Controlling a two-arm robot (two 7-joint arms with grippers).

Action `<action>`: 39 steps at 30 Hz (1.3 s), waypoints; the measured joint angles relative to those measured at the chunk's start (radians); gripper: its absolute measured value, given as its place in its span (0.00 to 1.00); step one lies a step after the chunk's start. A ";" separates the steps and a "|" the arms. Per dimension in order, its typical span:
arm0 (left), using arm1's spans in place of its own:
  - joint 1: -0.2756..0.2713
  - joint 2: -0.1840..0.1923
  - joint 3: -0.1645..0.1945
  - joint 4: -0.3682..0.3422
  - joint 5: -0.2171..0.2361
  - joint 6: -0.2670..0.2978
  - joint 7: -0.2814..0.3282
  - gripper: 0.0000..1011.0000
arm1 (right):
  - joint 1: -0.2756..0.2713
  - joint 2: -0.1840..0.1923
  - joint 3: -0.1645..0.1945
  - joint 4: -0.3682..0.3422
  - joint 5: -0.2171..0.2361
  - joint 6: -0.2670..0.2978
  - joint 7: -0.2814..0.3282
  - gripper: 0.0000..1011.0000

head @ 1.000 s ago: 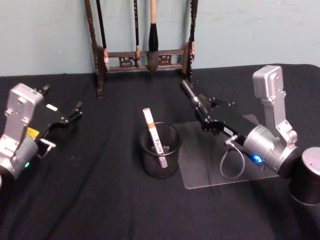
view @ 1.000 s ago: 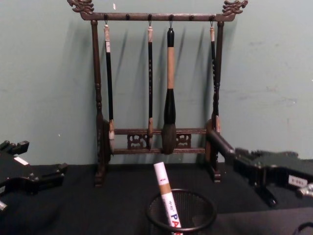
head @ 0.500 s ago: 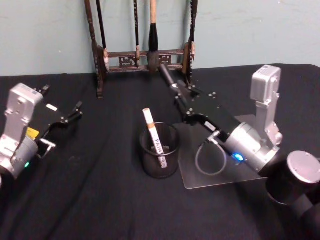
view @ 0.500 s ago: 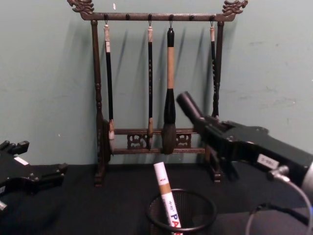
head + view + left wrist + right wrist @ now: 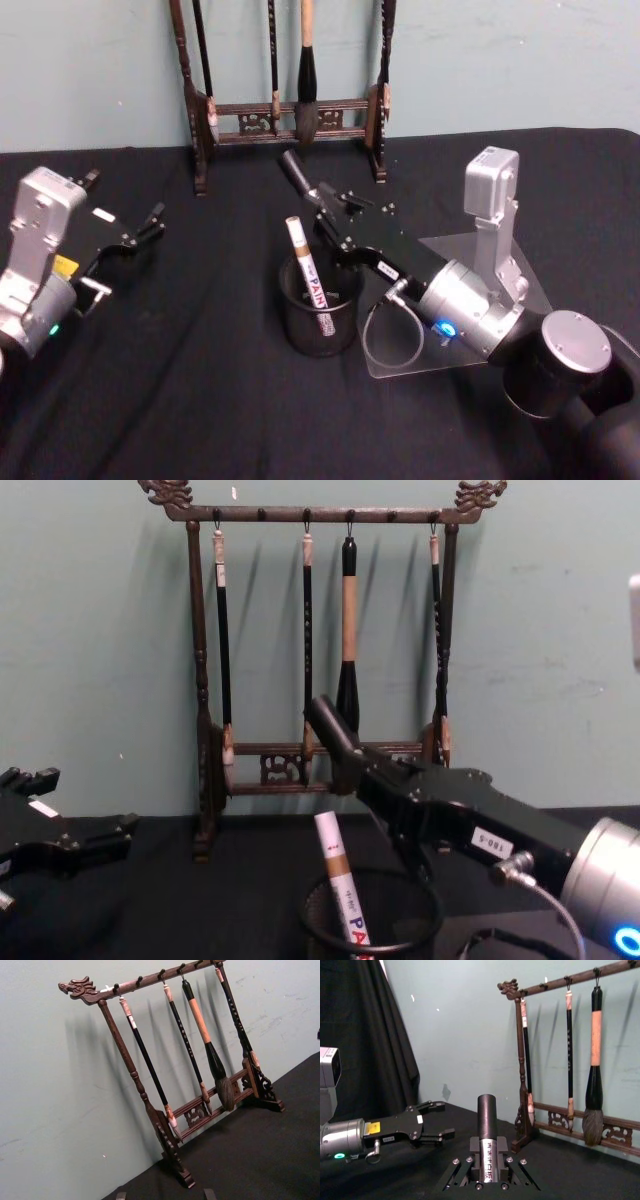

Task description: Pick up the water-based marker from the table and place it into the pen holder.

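While right gripper [image 5: 318, 205] clamps black marker [image 5: 297, 174] above and just behind pen holder [image 5: 320, 318], marker tilts up, cap end toward brush rack [image 5: 285, 110]. Holder: black mesh cup on table [image 5: 200, 400], mid-front; holds white-and-tan paint marker [image 5: 306, 270], leaning, top above rim. Clear sheet [image 5: 520, 280]: flat on cloth, under right arm. Left gripper [image 5: 150, 226]: far left above table, jaws fully open, holding nothing.
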 joint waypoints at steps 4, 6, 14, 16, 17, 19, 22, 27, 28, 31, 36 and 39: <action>0.000 0.000 0.000 0.000 0.000 0.000 0.000 0.99 | 0.002 0.001 -0.008 0.007 0.003 0.005 -0.001 0.19; 0.000 0.000 0.000 0.000 0.000 0.000 0.000 0.99 | 0.003 0.001 -0.012 0.012 0.005 0.007 -0.001 0.19; 0.000 0.000 0.000 0.000 0.000 0.000 0.000 0.99 | 0.008 0.000 -0.024 0.027 0.011 0.012 0.000 0.19; 0.000 0.000 0.000 0.000 0.000 0.000 0.000 0.99 | 0.009 0.000 -0.027 0.030 0.011 0.013 0.000 0.19; 0.000 0.000 0.000 0.000 0.000 0.000 0.000 0.99 | 0.009 0.000 -0.028 0.031 0.011 0.014 0.000 0.19; 0.000 0.000 0.000 0.000 0.000 0.000 0.000 0.99 | 0.009 0.000 -0.030 0.032 0.011 0.015 -0.001 0.19; 0.000 0.000 0.000 0.000 0.000 0.000 0.000 0.99 | 0.008 0.002 -0.033 0.033 0.010 0.019 -0.002 0.19; 0.000 0.000 0.000 0.000 0.000 0.000 0.000 0.99 | 0.005 0.004 -0.036 0.033 0.009 0.022 -0.006 0.19; 0.000 0.000 0.000 0.000 0.000 0.000 0.000 0.99 | 0.005 0.004 -0.037 0.033 0.009 0.022 -0.007 0.19; 0.000 0.000 0.000 0.000 0.000 0.000 0.000 0.99 | 0.002 0.005 -0.039 0.033 0.005 0.023 -0.009 0.19; 0.000 0.000 0.000 0.000 0.000 0.000 0.000 0.99 | 0.000 0.005 -0.041 0.032 0.000 0.024 -0.013 0.19; 0.000 0.000 0.000 0.000 0.000 0.000 0.000 0.99 | -0.001 0.004 -0.043 0.030 -0.006 0.024 -0.016 0.19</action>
